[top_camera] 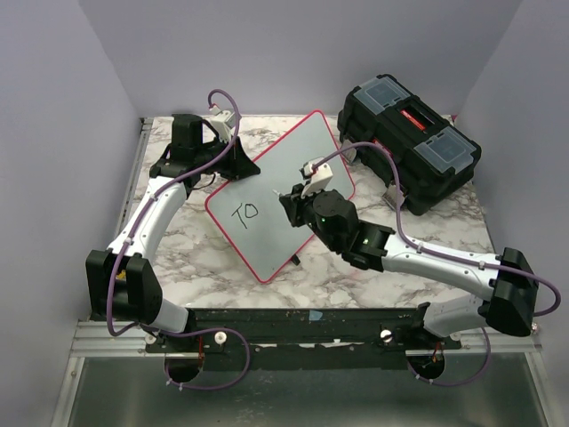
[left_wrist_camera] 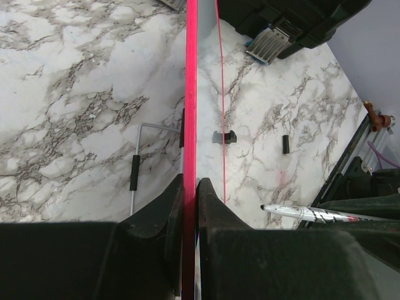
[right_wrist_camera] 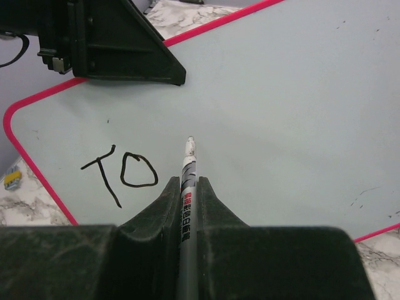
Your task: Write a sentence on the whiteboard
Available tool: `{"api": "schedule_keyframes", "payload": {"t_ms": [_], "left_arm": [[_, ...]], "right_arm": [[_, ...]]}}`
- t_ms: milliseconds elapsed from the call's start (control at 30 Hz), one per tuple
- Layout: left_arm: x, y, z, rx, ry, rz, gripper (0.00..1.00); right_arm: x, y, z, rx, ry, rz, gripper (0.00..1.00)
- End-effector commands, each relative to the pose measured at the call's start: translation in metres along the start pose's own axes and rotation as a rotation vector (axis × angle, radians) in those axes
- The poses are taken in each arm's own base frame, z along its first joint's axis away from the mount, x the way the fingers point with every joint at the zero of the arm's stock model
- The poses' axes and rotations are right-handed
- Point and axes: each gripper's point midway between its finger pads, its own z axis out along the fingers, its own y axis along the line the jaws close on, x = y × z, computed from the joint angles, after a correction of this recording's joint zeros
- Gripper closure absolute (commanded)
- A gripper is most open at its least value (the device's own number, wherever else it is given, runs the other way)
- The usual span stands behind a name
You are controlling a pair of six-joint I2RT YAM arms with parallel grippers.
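Marbled surface [top_camera: 204, 267] carried, as we saw it, the whiteboard [top_camera: 298, 173] at its middle, beside a black toolbox [top_camera: 411, 151]. Our left claw [left_wrist_camera: 190, 185] was clamped tight on the board's red rim. Our right claw [right_wrist_camera: 187, 182] was closed around a marker [right_wrist_camera: 189, 161], its tip over the board just right of the sentence [right_wrist_camera: 122, 172], which read only "TO".

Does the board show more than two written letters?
No; the right wrist view shows just two letters, "TO", on the board, the rest of it bare of writing.
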Motion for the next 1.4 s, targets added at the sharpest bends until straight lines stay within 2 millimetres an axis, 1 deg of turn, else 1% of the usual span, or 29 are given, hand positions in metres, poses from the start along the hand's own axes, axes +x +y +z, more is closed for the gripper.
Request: {"api": "schedule_keyframes", "payload": {"t_ms": [0,433,700,867,1100,1367], "left_arm": [[0.001,-0.003,0.001,-0.012,0.0,0.106,1.0],[0.002,-0.006,0.0,-0.014,0.004,0.117,1.0],[0.005,-0.007,0.002,-0.016,0.012,0.122,1.0],[0.004,-0.009,0.002,-0.016,0.009,0.129,1.0],[0.005,-0.012,0.002,-0.006,0.009,0.127,1.0],[0.003,-0.012,0.002,-0.007,0.006,0.128,1.0]], "right_arm": [[0.003,0.009,0.006,-0.054,0.01,-0.004,0.99],[0.01,0.021,0.014,-0.099,0.039,-0.005,0.99],[0.005,0.022,0.023,-0.075,0.038,-0.003,0.99],[0.01,0.024,0.028,-0.068,0.054,-0.006,0.99],[0.015,0.023,0.031,-0.06,0.068,-0.007,0.99],[0.026,0.034,0.03,-0.127,0.106,-0.011,0.99]]}}
